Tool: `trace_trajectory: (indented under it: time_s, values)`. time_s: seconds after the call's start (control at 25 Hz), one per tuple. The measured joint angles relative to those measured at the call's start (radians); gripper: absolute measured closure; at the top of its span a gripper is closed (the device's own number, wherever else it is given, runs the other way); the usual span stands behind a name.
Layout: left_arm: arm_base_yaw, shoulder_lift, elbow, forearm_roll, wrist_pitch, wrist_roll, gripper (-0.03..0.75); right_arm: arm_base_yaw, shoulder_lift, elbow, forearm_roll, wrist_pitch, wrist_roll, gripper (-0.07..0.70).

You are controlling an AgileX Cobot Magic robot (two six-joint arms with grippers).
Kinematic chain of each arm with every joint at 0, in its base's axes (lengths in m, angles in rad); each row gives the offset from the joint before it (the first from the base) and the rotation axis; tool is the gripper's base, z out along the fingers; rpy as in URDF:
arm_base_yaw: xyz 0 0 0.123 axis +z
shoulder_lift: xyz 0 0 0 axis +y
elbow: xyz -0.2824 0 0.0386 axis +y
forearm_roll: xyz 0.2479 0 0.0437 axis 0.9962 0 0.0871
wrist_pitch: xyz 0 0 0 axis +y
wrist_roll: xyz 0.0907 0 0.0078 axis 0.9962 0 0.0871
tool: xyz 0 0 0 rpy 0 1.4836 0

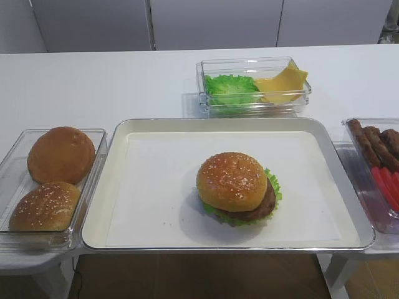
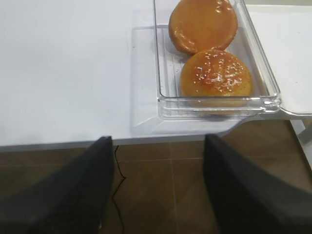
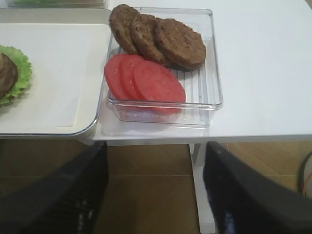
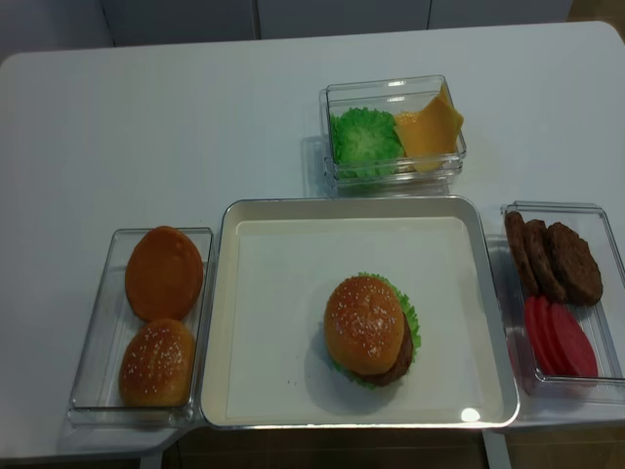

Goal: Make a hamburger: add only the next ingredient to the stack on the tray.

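A sesame-seeded bun top (image 1: 232,180) sits on the stack, covering the brown patty (image 1: 267,207) and frilly lettuce (image 1: 273,184), right of centre on the cream tray (image 1: 156,187). In the right wrist view only the stack's patty and lettuce edge (image 3: 22,73) show on the tray (image 3: 58,73). My left gripper (image 2: 158,141) is open and empty, in front of the table's front edge, short of the bun box. My right gripper (image 3: 156,146) is also open and empty out before the front edge, near the patty box. Neither gripper shows in the high views.
Left of the tray, a clear box (image 2: 219,101) holds a smooth bun (image 2: 202,24) and a second seeded bun (image 2: 216,73). A box (image 3: 210,58) of patties and tomato slices stands on the right. Behind the tray is a box (image 1: 249,61) of lettuce and cheese.
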Motion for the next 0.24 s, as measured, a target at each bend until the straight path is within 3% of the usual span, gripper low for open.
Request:
trace_trajectory:
  time_s: [0.24]
  values:
    - [0.000, 0.000, 0.000, 0.000, 0.000, 0.000, 0.281, 0.000, 0.000, 0.000, 0.000, 0.000, 0.000, 0.164]
